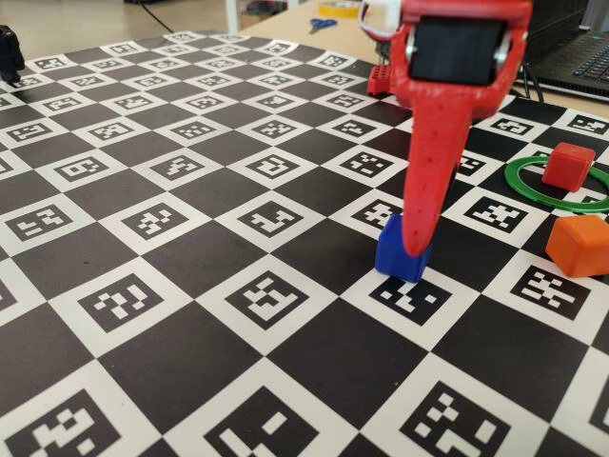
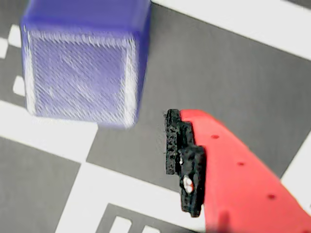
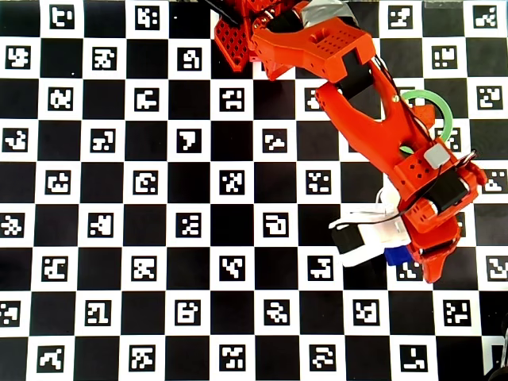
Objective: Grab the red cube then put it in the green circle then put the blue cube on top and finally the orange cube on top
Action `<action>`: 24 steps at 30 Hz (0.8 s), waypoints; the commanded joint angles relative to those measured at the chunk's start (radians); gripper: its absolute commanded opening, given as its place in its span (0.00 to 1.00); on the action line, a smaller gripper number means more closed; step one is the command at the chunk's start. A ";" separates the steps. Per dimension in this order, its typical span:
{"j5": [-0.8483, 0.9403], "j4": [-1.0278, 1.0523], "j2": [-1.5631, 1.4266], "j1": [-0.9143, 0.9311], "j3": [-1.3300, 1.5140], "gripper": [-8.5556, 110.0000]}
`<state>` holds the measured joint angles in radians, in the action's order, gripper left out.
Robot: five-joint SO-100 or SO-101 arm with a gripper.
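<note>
The blue cube [image 1: 395, 249] sits on the checkered mat. My red gripper [image 1: 409, 246] has come down on it, one finger [image 1: 423, 205] at the cube's right side. In the wrist view the cube [image 2: 82, 63] lies up-left of that padded finger [image 2: 184, 160], with a gap between; the other jaw is out of view. The jaws stand open and hold nothing. The red cube [image 1: 568, 165] rests inside the green circle [image 1: 512, 183]. The orange cube [image 1: 580, 245] sits just in front of the ring. In the overhead view only a sliver of the blue cube [image 3: 394, 255] and part of the ring [image 3: 435, 103] show past the arm.
The arm's base [image 1: 381, 81] stands at the back of the mat. Scissors [image 1: 322, 24] and a laptop [image 1: 580, 57] lie on the table behind it. A black object [image 1: 9, 52] stands at the far left corner.
</note>
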<state>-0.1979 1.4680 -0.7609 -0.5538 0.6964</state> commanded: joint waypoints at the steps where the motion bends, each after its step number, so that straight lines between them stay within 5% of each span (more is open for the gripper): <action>1: 0.012 -0.015 -0.032 0.018 -0.011 0.43; 24: -0.005 -0.066 0.038 0.026 -0.017 0.43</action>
<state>-0.2010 1.4113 -0.6811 -0.5400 0.6964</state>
